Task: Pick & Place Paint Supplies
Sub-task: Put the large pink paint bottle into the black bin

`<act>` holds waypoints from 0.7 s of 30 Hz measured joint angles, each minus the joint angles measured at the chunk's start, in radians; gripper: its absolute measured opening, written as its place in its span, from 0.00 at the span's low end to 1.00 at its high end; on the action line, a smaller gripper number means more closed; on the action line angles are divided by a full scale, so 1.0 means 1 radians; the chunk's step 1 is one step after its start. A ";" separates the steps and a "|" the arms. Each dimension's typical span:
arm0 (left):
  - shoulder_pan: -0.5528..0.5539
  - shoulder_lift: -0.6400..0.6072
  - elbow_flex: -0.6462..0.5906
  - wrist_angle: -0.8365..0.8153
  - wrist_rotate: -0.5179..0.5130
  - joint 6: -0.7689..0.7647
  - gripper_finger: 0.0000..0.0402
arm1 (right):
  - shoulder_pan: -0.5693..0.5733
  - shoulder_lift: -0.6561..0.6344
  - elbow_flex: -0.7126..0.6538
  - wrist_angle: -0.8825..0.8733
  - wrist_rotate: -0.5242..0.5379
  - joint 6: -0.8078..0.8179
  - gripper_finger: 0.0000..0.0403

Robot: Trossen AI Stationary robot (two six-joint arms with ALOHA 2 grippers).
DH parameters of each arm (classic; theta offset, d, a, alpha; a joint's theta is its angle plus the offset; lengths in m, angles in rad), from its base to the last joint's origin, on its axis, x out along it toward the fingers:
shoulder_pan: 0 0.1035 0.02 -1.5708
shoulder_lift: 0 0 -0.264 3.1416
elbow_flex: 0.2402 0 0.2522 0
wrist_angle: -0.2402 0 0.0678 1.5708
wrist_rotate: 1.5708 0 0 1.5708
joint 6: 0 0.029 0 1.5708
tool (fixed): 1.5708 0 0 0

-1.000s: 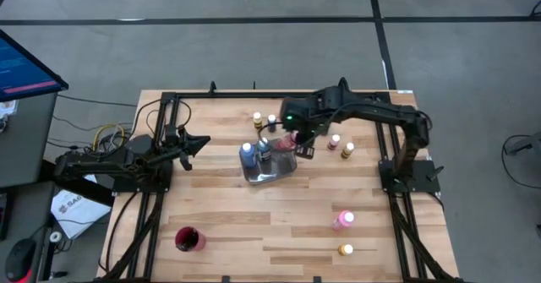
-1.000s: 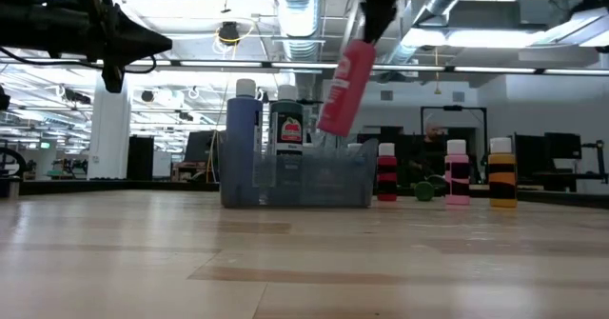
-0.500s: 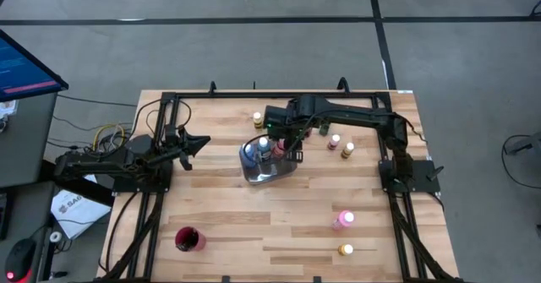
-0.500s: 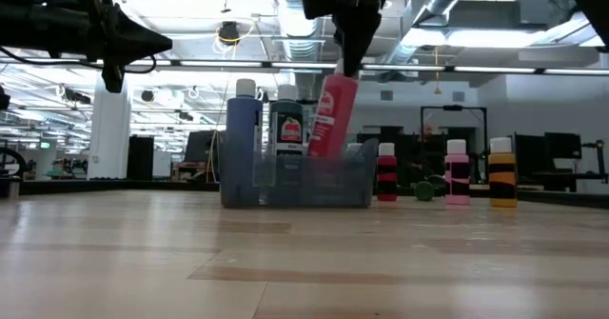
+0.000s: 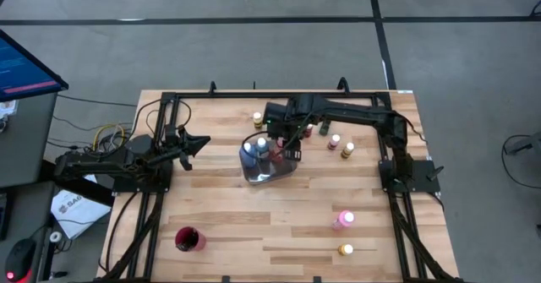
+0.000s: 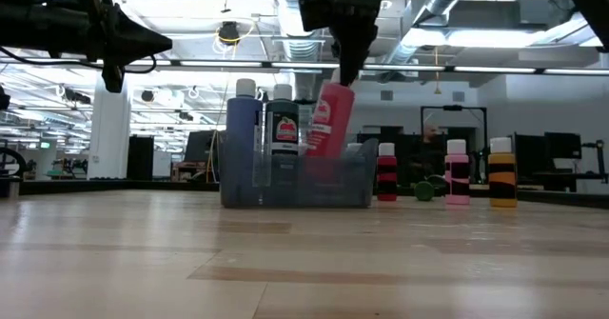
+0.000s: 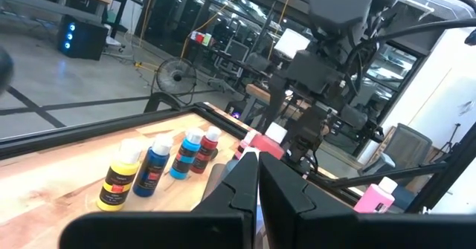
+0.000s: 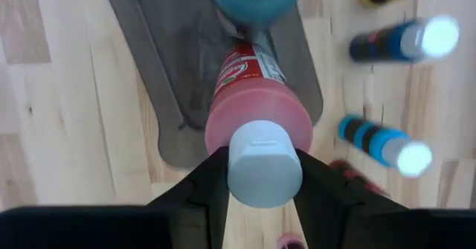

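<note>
Tray (image 6: 352, 188) wall hides the pink bottle's (image 6: 325, 121) base; right end effector (image 6: 344, 68) grips its cap.

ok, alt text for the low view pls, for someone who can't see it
The right tool grips a tilted pink bottle by its cap, lowering it into the grey tray beside a blue bottle and a green bottle. Three more bottles stand on the wooden table to the tray's right.

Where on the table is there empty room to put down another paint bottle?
Bare wood lies between the red cup and the grey tray, and along the near edge left of the pink bottle. It is crowded at the tray, where the right gripper grips a red bottle.
</note>
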 joint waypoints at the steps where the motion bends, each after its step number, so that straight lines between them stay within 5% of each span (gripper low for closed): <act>1: 0.000 0.000 0.000 0.000 -0.001 0.000 0.01 | 0.000 0.000 -0.002 0.014 0.000 0.001 0.30; 21: 0.000 0.002 0.001 0.001 -0.002 0.000 0.01 | -0.001 0.070 0.001 0.057 0.000 0.001 0.30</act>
